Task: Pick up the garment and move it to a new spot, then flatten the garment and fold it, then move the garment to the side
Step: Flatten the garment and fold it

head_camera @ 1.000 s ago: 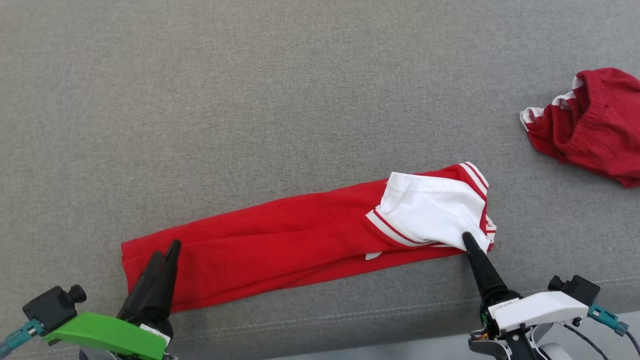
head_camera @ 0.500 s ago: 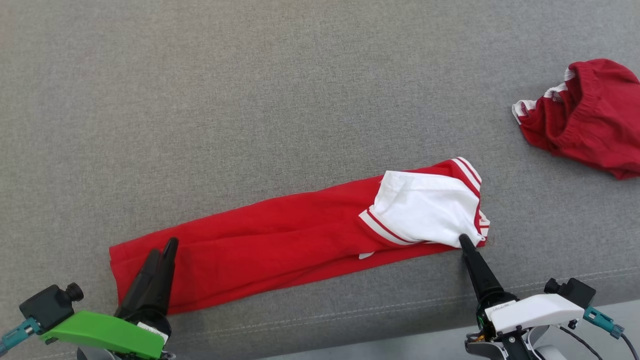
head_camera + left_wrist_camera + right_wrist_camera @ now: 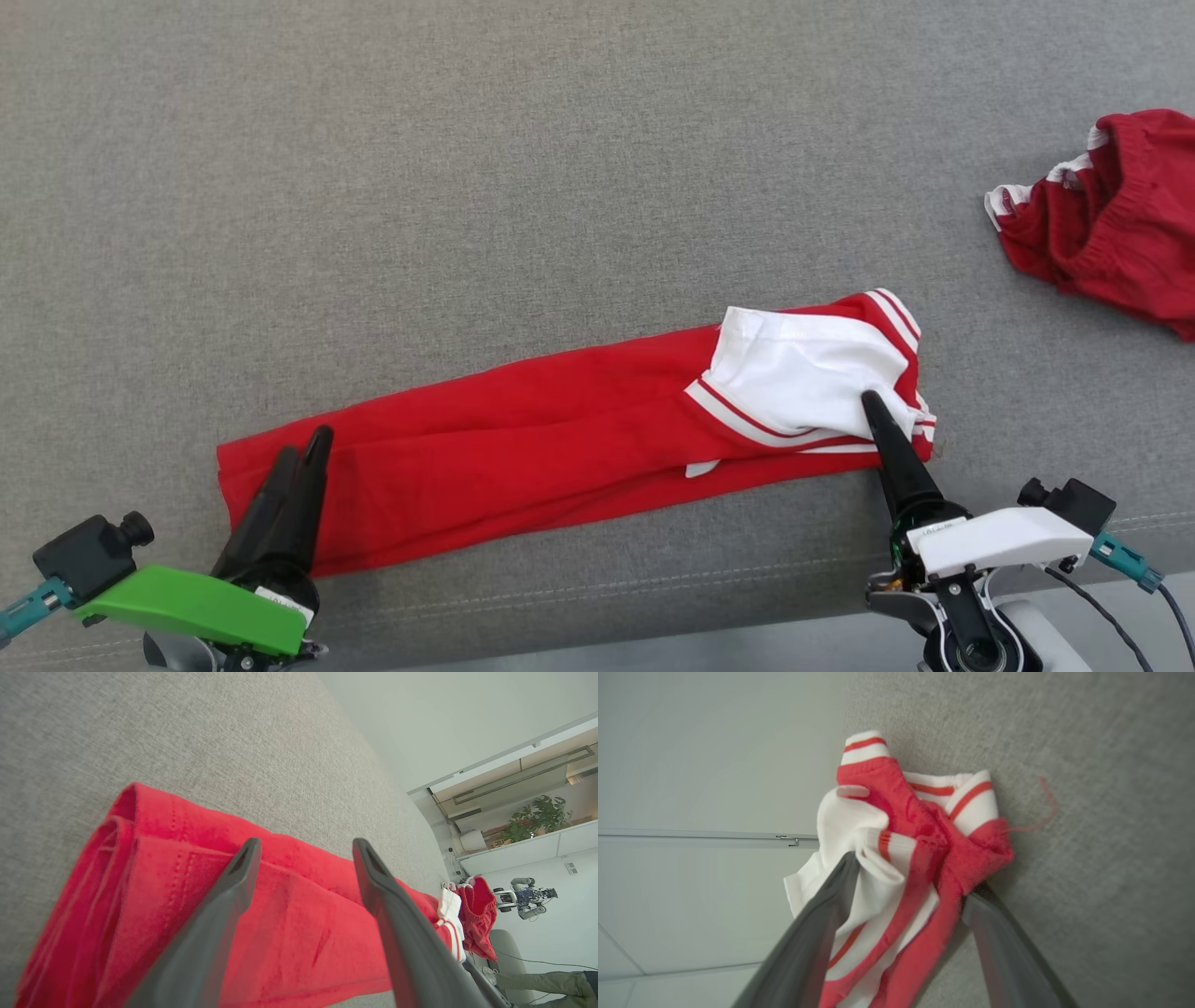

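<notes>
Grey woven upholstery point(image 3: 560, 187) spreads across the head view, a stitched seam running along its near edge. On it the red garment point(image 3: 523, 439) lies as a long folded strip, running from about 8 o'clock of the view to about 4 o'clock, its right end raised slightly toward 2 o'clock. The left gripper point(image 3: 305, 441) hangs over the strip's left end, jaws parted; in the left wrist view its two dark fingers point(image 3: 219, 914) stand apart just above the red folds, the cloth stretching away from them toward 4 o'clock. The right gripper point(image 3: 870, 401) sits at the strip's other end, between 4 and 5 o'clock of the white, red-striped sleeve part. In the right wrist view its jaws are spread wide, with the bunched white and red cloth lying between the two fingers and against both. A second, darker red garment point(image 3: 1111, 243) lies crumpled well apart, at 2 o'clock near the view's edge.
</notes>
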Controlling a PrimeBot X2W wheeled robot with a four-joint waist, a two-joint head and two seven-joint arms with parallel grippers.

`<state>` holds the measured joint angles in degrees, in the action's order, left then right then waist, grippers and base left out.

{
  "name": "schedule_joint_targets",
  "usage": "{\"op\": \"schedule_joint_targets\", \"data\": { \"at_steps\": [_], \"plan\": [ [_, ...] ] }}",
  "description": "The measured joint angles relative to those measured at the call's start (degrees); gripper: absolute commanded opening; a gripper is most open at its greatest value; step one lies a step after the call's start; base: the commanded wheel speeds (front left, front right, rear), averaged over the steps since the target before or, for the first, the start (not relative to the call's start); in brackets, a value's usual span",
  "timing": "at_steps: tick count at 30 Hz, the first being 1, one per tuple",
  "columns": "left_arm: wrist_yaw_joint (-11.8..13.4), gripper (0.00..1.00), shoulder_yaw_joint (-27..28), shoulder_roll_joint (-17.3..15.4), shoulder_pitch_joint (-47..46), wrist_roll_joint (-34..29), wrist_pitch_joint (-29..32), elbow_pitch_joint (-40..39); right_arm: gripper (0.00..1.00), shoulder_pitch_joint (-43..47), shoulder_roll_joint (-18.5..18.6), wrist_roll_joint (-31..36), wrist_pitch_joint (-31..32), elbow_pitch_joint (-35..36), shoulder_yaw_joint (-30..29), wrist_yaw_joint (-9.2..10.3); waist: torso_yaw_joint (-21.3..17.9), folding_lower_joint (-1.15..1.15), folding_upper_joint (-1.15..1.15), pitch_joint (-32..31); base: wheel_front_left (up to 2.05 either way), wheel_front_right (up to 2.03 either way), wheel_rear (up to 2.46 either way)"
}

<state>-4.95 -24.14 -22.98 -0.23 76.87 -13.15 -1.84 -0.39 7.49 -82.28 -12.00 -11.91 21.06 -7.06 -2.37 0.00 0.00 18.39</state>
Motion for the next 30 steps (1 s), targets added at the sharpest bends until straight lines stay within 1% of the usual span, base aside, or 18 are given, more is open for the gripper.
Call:
{"op": "schedule_joint_targets", "data": {
  "at_steps": [10, 11, 12, 13, 14, 17, 26, 30],
  "plan": [
    [0.2, 1.0, 0.4, 0.0, -0.1, 0.0, 0.0, 0.1, 1.0, -2.0, -0.8, -1.7, 0.6, -0.7, 1.0, -0.07, 0.4, 0.0, 0.0, 0.1, 0.0, 0.0, 0.0],
    [0.2, 1.0, 0.4, 0.0, -0.1, 0.0, 0.0, 0.0, 0.91, -2.2, -0.9, -1.7, 0.6, -0.7, 0.9, -0.07, 0.3, 0.0, 0.0, 0.1, 0.0, 0.0, 0.0],
    [0.2, 1.0, 0.3, 0.1, -0.1, 0.0, 0.0, 0.0, 0.46, -2.5, -1.0, -1.7, 0.6, -0.8, 0.9, -0.07, 0.3, 0.0, 0.0, 0.1, 0.0, 0.0, 0.0],
    [0.2, 1.0, 0.3, 0.1, -0.1, 0.0, 0.0, 0.0, 0.2, -2.9, -1.1, -1.7, 0.6, -0.9, 0.9, -0.07, 0.3, 0.0, 0.0, 0.1, 0.0, 0.0, 0.0],
    [0.2, 1.0, 0.3, 0.1, -0.1, 0.0, 0.0, -0.1, 0.0, -3.1, -1.1, -1.6, 0.6, -1.1, 0.9, -0.07, 0.3, 0.0, 0.0, 0.1, 0.0, 0.0, 0.0],
    [0.2, 1.0, 0.3, 0.2, -0.2, 0.0, 0.0, -0.2, 0.0, -3.4, -0.8, -1.2, 0.5, -1.5, 0.9, -0.03, 0.3, 0.0, 0.0, 0.0, 0.0, 0.0, 0.0],
    [0.2, 1.0, -0.1, 1.3, -0.9, 0.0, 0.0, 0.0, 0.0, -3.8, 2.4, 1.7, -0.5, -2.5, -0.6, -0.01, 1.1, 0.0, 0.0, -1.4, 0.0, 0.0, 0.0],
    [0.2, 1.0, -1.0, 1.4, -0.8, -1.9, 0.0, 0.1, 0.0, -3.9, 4.3, 3.0, -0.9, -3.4, -1.9, -0.01, 1.2, 0.0, 0.0, -2.2, 0.0, 0.0, 0.0]
  ]
}}
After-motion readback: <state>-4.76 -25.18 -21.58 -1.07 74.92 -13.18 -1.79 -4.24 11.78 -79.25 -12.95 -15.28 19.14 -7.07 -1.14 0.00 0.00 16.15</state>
